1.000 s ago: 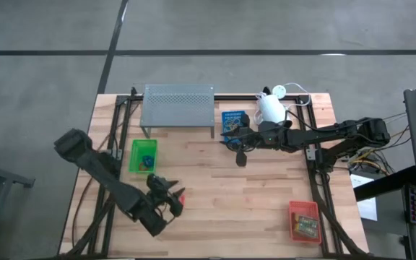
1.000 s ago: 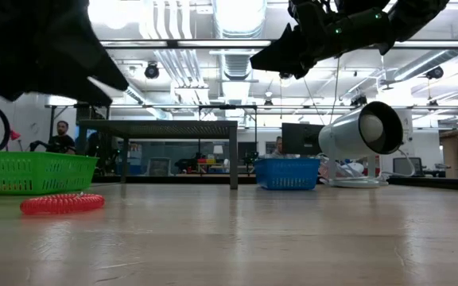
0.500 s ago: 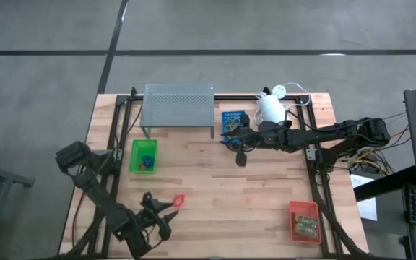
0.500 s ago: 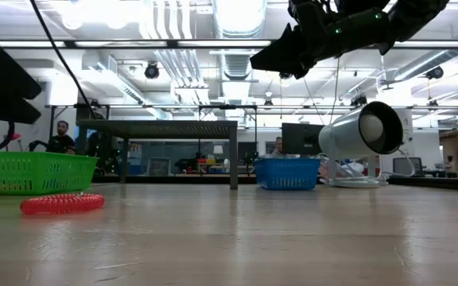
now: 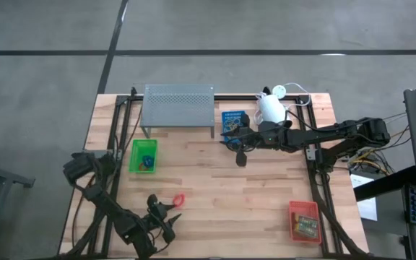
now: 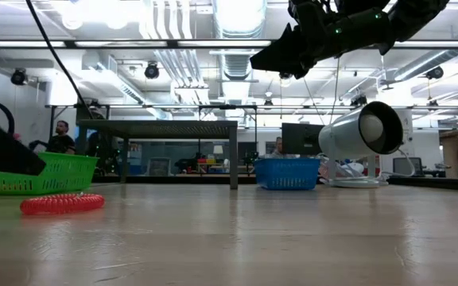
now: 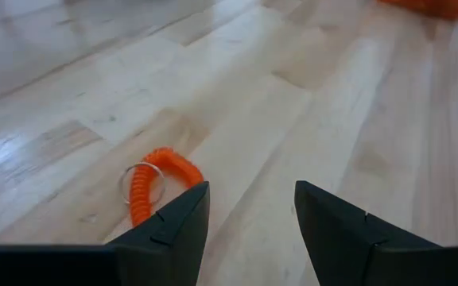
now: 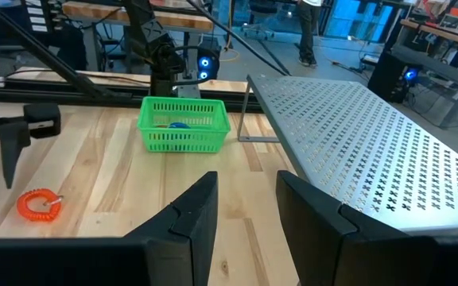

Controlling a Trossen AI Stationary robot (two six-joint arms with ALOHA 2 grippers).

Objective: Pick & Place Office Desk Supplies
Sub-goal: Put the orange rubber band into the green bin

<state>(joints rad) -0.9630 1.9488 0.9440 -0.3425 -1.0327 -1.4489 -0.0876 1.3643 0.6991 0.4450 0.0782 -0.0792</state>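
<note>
A red coiled loop (image 5: pixel 178 198) with a small key ring lies flat on the bare wood near the table's near-left part; it also shows in the left wrist view (image 7: pixel 161 179) and the low view (image 6: pixel 62 203). My left gripper (image 5: pixel 170 211) is open just short of it, fingers (image 7: pixel 173 226) pointing its way without touching. A green tray (image 5: pixel 144 155) holds a blue loop (image 5: pixel 147 160). My right gripper (image 5: pixel 240 156) is open, raised above the table beside the blue tray (image 5: pixel 233 119). The red-orange tray (image 5: pixel 303 220) holds printed card boxes.
The grey perforated shelf (image 5: pixel 178 108) stands at the far edge, and the white lamp (image 5: pixel 271 107) sits to the right of the blue tray. Bare wood lies between the loop and the red-orange tray. People show in the room behind the table in the low view.
My left arm has drawn back toward the table's near-left corner, taking its gripper a little away from the red loop. The loop has stayed where it lay. My right arm has kept still.
</note>
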